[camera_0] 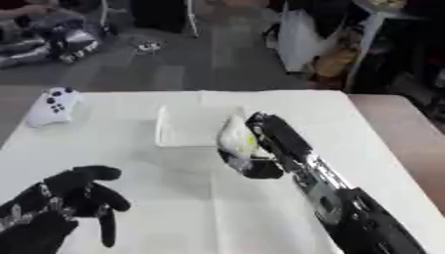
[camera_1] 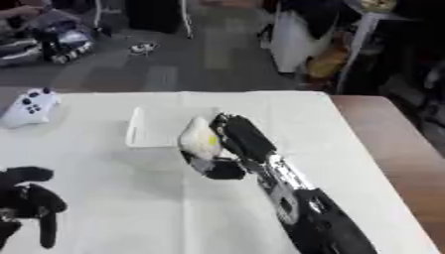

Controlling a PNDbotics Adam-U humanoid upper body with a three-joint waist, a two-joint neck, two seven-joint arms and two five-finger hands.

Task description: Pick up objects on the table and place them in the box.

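1. White cloth covers the table (camera_0: pixel 174 208), with a cluttered floor and shelving beyond its far edge; everything in play sits on that pale surface.
2. Far left, near the back corner, a white game controller (camera_0: pixel 54 105) lies on the cloth, well apart from both hands. It looks like one more object to collect afterwards.
3. At the lower left the left hand (camera_0: pixel 65 201) rests idle, its black fingers spread and relaxed, holding nothing. It is best left there, clear of the working path.
4. Centre, a shallow white box (camera_0: pixel 184 128) sits flat with its open side up. Its low wall blends with the cloth, so judging the near rim correctly matters.
5. Just right of the box, the right hand (camera_0: pixel 265 144) has its fingers curled round a pale white object with a yellow patch (camera_0: pixel 236 137), held over the box's right edge. The object is not touching the rim but is above it.
6. To finish this step well, I would carry the object further left until it is plainly over the box floor, lower it inside the walls, and only then uncurl the fingers.
7. A release now, this close to the right wall, risks the object tipping out onto the cloth or nudging the light box sideways.
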